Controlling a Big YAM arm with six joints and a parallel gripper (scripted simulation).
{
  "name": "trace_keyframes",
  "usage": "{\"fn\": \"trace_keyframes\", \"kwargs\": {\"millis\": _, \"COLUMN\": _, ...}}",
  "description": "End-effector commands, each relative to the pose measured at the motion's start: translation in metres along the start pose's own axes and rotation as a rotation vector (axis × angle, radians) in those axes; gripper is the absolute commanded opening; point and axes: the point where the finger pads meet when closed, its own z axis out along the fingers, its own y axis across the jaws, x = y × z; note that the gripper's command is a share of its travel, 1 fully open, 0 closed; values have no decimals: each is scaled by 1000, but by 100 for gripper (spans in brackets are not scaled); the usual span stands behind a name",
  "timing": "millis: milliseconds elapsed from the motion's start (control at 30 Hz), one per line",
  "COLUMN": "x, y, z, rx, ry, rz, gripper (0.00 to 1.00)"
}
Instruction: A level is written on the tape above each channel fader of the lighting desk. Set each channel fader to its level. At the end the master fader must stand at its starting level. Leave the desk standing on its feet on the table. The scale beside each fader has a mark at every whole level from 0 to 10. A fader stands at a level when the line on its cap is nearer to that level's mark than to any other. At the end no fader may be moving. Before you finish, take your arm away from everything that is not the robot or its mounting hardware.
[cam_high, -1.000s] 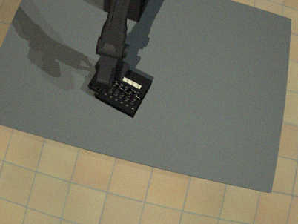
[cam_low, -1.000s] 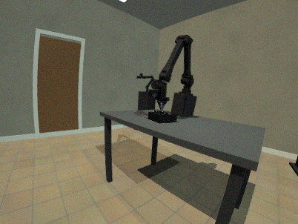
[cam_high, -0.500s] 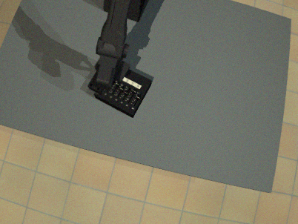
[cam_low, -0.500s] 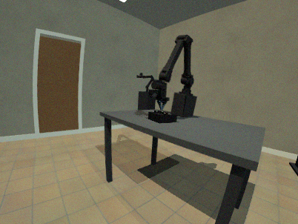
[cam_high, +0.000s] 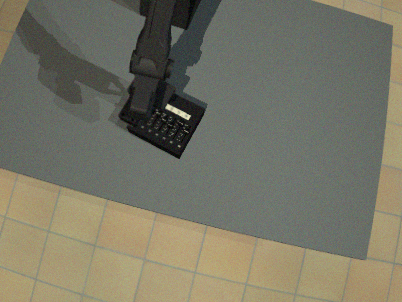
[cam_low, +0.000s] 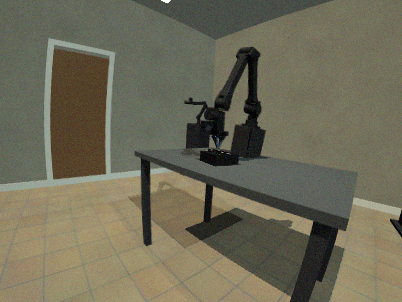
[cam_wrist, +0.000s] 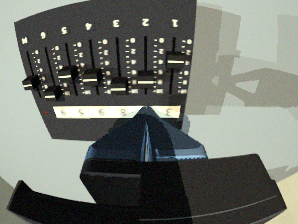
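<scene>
pincer, clenched on nothing, hides the tape strip partly; top view shows the lighting desk partly covered by the arm.

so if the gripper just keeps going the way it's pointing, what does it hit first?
Most likely the lighting desk: the shut gripper points down at the pale tape strip along the desk's edge, just short of the fader caps. How far above the strip it is, the views don't show.

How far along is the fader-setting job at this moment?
Done: the lighting desk stands flat on the table, and its fader caps sit at differing heights. In hand: the shut, empty end effector points at the tape strip. Left: unclear, as the tape's levels are unreadable.
</scene>
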Motion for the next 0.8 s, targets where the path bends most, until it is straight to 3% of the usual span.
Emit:
{"fn": "trace_keyframes", "kwargs": {"millis": 0, "x": -25, "y": 13, "z": -17, "rx": -17, "ry": -57, "rz": -8, "gripper": 0}}
{"fn": "trace_keyframes", "kwargs": {"millis": 200, "x": -21, "y": 10, "z": -2, "rx": -12, "ry": -41, "rz": -5, "gripper": 0}}
{"fn": "trace_keyframes", "kwargs": {"millis": 767, "x": -22, "y": 10, "z": 5, "rx": -14, "ry": -47, "rz": -6, "gripper": 0}}
